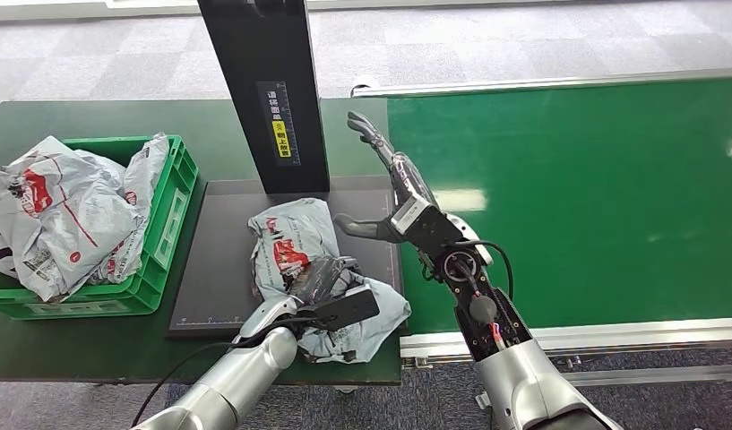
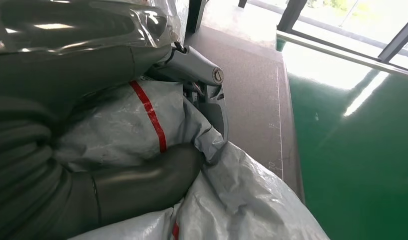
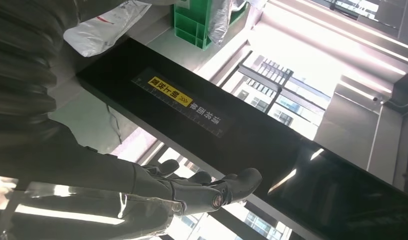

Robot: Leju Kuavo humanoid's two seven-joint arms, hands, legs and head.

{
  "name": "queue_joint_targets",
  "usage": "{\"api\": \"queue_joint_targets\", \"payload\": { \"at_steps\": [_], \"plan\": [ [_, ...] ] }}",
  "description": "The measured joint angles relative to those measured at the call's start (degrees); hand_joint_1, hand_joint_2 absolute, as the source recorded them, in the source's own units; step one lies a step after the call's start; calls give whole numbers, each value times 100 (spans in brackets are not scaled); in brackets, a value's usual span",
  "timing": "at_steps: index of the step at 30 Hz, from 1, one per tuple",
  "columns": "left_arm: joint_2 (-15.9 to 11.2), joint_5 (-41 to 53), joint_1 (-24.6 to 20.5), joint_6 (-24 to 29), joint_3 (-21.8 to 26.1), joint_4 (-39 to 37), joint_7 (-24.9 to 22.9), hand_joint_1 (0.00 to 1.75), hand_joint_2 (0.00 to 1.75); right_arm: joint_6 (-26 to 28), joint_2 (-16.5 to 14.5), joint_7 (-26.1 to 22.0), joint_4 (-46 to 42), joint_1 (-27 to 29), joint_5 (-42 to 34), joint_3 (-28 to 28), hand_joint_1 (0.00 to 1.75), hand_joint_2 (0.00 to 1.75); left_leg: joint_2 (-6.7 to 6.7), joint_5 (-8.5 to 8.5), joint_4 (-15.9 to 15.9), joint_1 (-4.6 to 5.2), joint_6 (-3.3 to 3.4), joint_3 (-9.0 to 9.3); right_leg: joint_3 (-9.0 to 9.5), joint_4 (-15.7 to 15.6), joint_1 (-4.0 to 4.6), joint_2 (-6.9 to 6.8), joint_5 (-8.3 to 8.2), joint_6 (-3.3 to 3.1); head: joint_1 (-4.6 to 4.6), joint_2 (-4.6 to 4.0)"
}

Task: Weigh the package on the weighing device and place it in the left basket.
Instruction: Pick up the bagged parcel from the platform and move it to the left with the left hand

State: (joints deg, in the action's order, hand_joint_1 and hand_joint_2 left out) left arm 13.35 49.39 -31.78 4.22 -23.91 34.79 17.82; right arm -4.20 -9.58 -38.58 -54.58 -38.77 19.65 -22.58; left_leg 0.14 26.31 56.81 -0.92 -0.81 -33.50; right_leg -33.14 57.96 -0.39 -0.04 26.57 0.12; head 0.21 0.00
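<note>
A crumpled grey package [image 1: 286, 242] with red print lies on the black weighing platform [image 1: 223, 260], in front of the black post [image 1: 272, 90]. My left hand [image 1: 322, 287] grips the package's near part. In the left wrist view its thumb [image 2: 142, 185] presses under a fold of the package [image 2: 122, 125] and its fingers [image 2: 197, 70] curl over the top. My right hand [image 1: 402, 193] is raised just right of the package, fingers spread and holding nothing. The right wrist view shows those fingers [image 3: 211, 190] stretched out beside the post [image 3: 202, 115].
A green basket [image 1: 169, 224] stands left of the platform on the dark table and holds several grey packages, some hanging over its rim. A green conveyor belt [image 1: 568, 197] with a metal frame runs along the right. The post carries a yellow label.
</note>
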Motion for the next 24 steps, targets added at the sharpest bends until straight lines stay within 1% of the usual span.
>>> {"api": "queue_joint_targets", "payload": {
  "at_steps": [2,5,7,9,10,12,14,16,18,22,24],
  "plan": [
    [1,5,-2,1,0,-1,2,165,175,-1,1,0,0,0,6,0,0,175,0,0,0,0,0,0,0,0,0,0,1,0,1,0],
    [2,8,-1,34,0,-3,45,161,175,-2,1,0,0,0,10,0,0,175,0,0,0,0,0,0,0,0,0,0,1,-1,0,0],
    [2,-28,12,134,2,-4,143,165,175,-2,1,0,0,0,18,0,0,175,1,0,0,0,0,0,0,0,0,0,1,-1,0,0],
    [3,-184,70,388,49,32,353,175,175,10,3,57,0,3,32,1,0,175,4,0,0,0,0,-1,-3,0,0,1,1,-1,1,-1],
    [5,-343,129,593,109,93,509,175,175,25,6,157,3,7,20,10,0,175,7,0,0,0,0,-2,-6,0,0,2,1,-1,1,-1],
    [14,-806,276,1052,308,331,873,175,175,28,11,518,47,15,-132,78,0,175,12,0,0,0,0,-8,-14,0,0,3,0,-1,0,-1],
    [15,-1268,410,1344,544,671,1158,175,175,-20,14,883,182,16,-422,225,0,175,9,0,0,0,0,-14,-18,0,0,2,0,-1,-1,0],
    [5,-1495,507,1424,721,976,1278,175,175,-57,16,1033,340,15,-615,364,0,175,6,0,0,0,0,-20,-22,0,0,1,0,-1,0,0],
    [-1,-1551,585,1437,812,1174,1299,175,175,-68,17,1050,444,13,-668,439,0,175,7,0,0,0,0,-25,-28,1,0,2,0,-1,0,0],
    [-2,-1606,699,1470,919,1433,1330,175,175,-89,15,1078,599,8,-705,525,0,175,7,0,0,0,0,-36,-39,0,0,2,0,-1,-1,-1],
    [1,-1776,742,1512,973,1518,1461,175,175,-172,9,1234,680,-1,-871,577,0,175,8,0,0,0,0,-38,-42,0,0,2,0,-1,-1,0]
  ]
}}
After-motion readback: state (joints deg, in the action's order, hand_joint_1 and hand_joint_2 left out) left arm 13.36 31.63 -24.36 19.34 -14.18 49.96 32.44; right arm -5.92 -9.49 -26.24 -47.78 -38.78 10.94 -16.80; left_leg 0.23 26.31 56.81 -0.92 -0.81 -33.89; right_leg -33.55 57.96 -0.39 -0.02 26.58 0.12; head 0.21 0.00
